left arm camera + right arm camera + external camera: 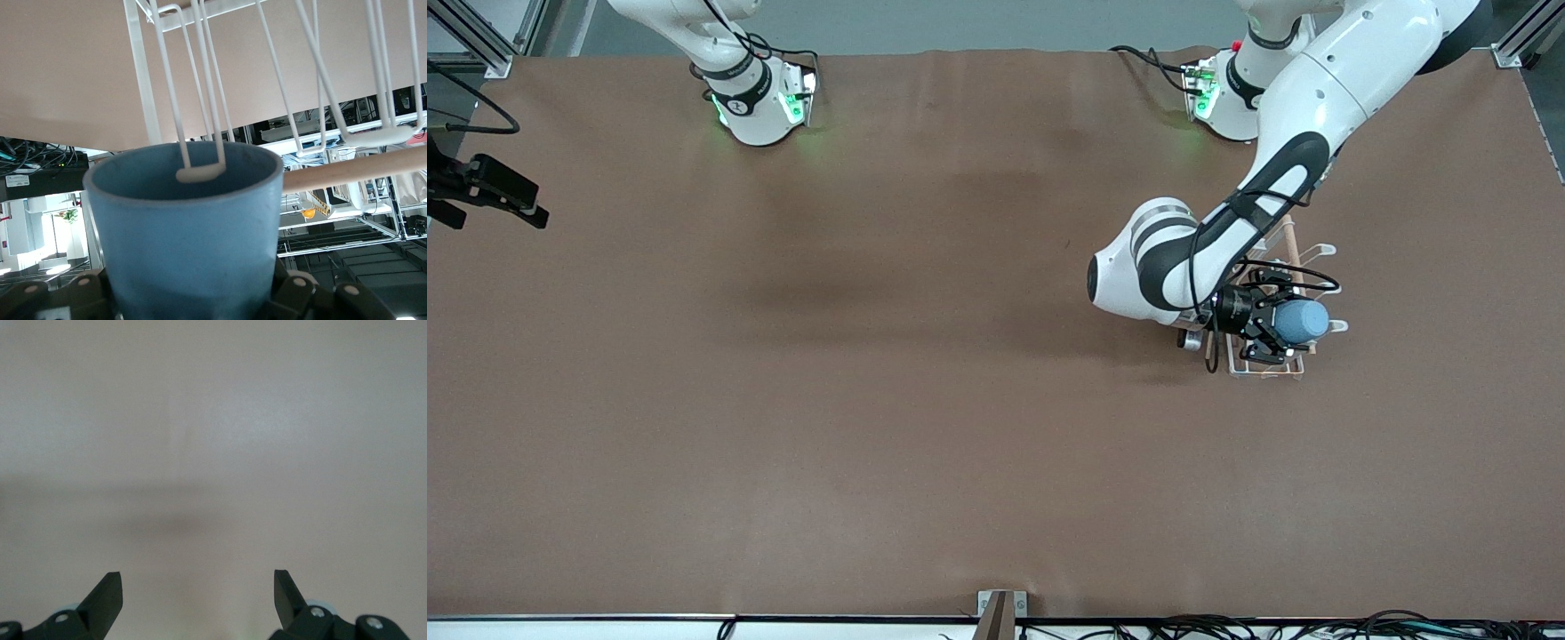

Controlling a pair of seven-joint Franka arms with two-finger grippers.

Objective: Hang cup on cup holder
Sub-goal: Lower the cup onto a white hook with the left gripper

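Note:
My left gripper [1279, 325] is shut on the light-blue cup [1303, 321] and holds it upside down over the white wire cup holder [1264, 370], near the left arm's end of the table. In the left wrist view the cup [187, 233] fills the lower middle, and the rounded tip of one white peg [200, 174] sits just inside its open rim. The holder's wooden dowel [347, 175] runs beside the cup. My right gripper [198, 583] is open and empty over bare brown table; that arm waits.
The brown table [925, 400] is bare around the holder. My right gripper [489, 191] juts in at the right arm's end of the table. Cables and a bracket [1000, 613] lie along the edge nearest the front camera.

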